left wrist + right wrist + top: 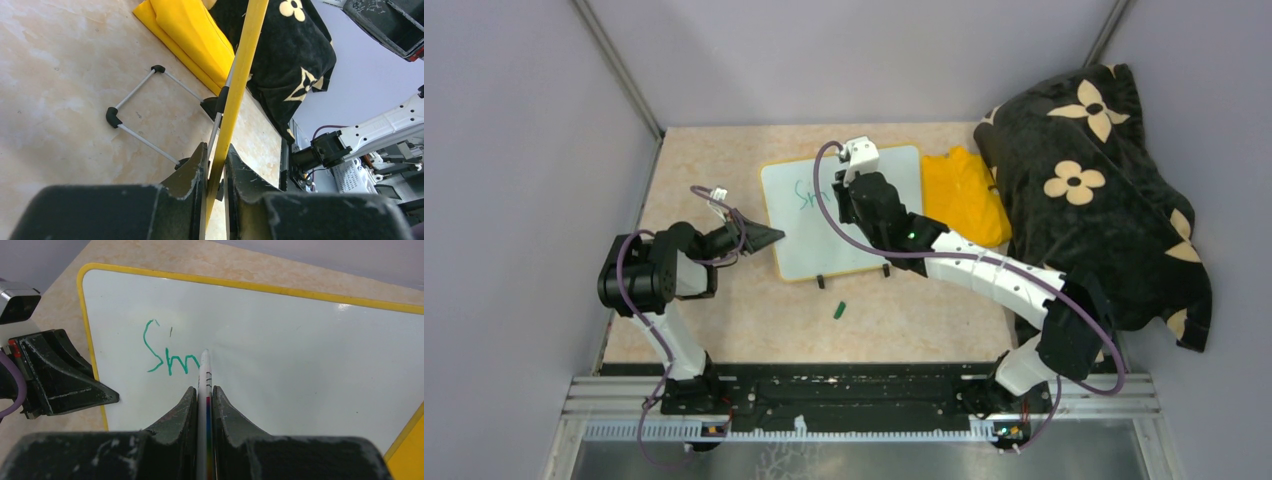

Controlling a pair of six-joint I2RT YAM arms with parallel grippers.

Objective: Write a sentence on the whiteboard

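Top external view: we see the whiteboard (809, 250) at the counter's (724, 320) centre. Our left gripper (769, 237) is clamped on its nine-o'clock edge, likely to steady it; our right gripper (202, 390) is closed on a marker (205, 364), tip at the sentence (167, 357), only a green "Sm" yet.

The top view looks steeply down from high above and behind the arm bases. The left wrist view sits close behind its jaws, sighting along the whiteboard (239, 80) edge between them. The right wrist view looks closely beyond its jaws onto the board face, which the top view shares.
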